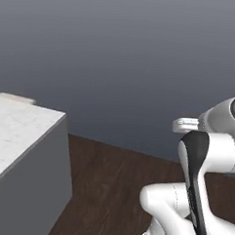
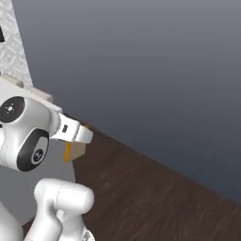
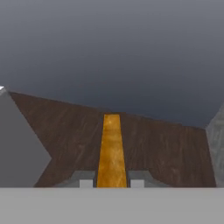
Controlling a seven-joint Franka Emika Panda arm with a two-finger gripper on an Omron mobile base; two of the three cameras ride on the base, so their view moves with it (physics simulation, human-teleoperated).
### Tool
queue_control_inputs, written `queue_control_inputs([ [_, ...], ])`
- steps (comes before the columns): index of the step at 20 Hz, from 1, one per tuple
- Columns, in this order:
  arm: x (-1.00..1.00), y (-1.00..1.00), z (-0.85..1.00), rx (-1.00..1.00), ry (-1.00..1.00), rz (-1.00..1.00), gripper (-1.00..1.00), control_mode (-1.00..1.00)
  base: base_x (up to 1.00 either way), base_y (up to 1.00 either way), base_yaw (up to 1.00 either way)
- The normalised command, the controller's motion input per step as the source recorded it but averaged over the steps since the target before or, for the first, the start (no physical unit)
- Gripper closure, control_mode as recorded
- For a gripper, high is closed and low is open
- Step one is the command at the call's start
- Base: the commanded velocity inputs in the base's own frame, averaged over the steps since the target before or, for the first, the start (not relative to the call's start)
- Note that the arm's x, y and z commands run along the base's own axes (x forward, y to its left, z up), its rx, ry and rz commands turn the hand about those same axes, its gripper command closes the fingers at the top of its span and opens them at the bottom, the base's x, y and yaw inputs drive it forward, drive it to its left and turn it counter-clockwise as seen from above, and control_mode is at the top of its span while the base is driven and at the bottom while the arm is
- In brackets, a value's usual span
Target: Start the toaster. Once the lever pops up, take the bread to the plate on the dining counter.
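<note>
In the hand view my gripper [image 3: 111,181] is shut on the bread [image 3: 111,148], a thin golden orange slice seen edge-on that runs up from between the two fingertips [image 3: 86,182]. In the right base view the bread [image 2: 68,151] hangs under the white hand, held by the gripper [image 2: 72,147], above the dark wooden floor. The toaster, the plate and the dining counter are out of view.
A marble-topped block with plain grey sides [image 1: 21,134] stands at the left, with a pale object [image 1: 15,98] at its far edge. Dark wooden floor [image 1: 111,187] stretches ahead to a grey wall [image 2: 150,61]. Grey blocks flank the hand view left [image 3: 17,144] and right [image 3: 216,144].
</note>
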Motion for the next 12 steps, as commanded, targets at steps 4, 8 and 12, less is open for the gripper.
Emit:
queue_control_inputs([
  [4,0.0,0.0,0.0,0.0,0.0,0.0,1.0,1.0,1.0,0.0,0.01],
  [8,0.0,0.0,0.0,0.0,0.0,0.0,1.0,1.0,1.0,0.0,0.17],
  [12,0.0,0.0,0.0,0.0,0.0,0.0,1.0,1.0,1.0,0.0,0.35],
])
